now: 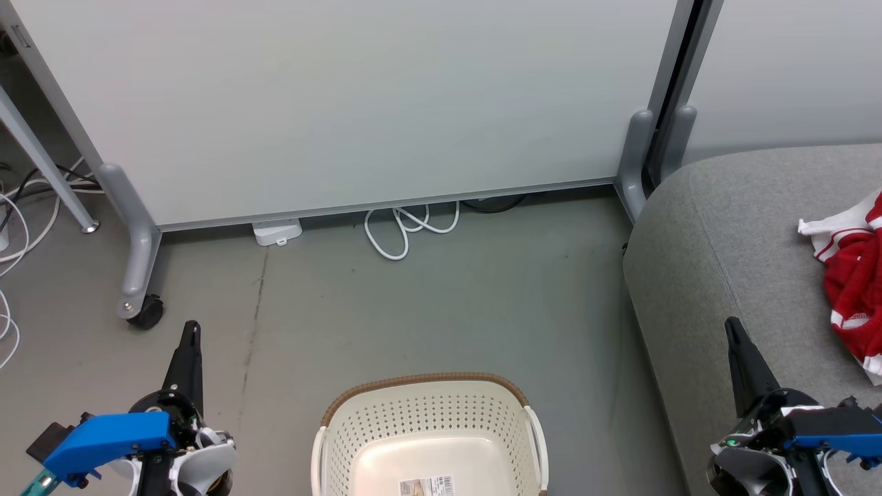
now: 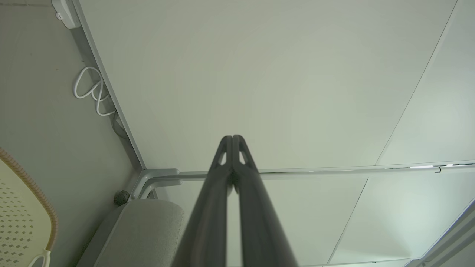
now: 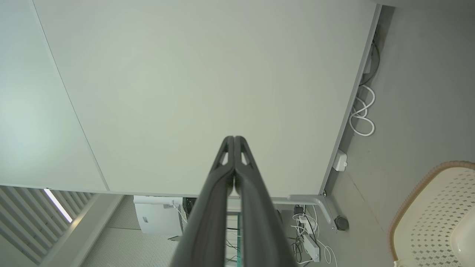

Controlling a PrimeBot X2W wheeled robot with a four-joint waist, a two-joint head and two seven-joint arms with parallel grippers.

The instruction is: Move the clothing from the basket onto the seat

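Note:
The cream-white basket with its brown rim stands on the floor at the bottom centre; only a label shows inside it. Red and white clothing lies on the grey seat at the right edge. My left gripper is shut and holds nothing, raised to the left of the basket. My right gripper is also shut with nothing in it, over the seat's front part, left of the clothing. Both wrist views show shut fingers, left gripper and right gripper, pointing at the white panel, with the basket at the lower left in the left view and at the lower right in the right view.
A white partition panel on grey wheeled feet stands across the back. A white cable and a small white box lie under its lower edge. More cables trail at the far left. Bare grey floor lies between panel and basket.

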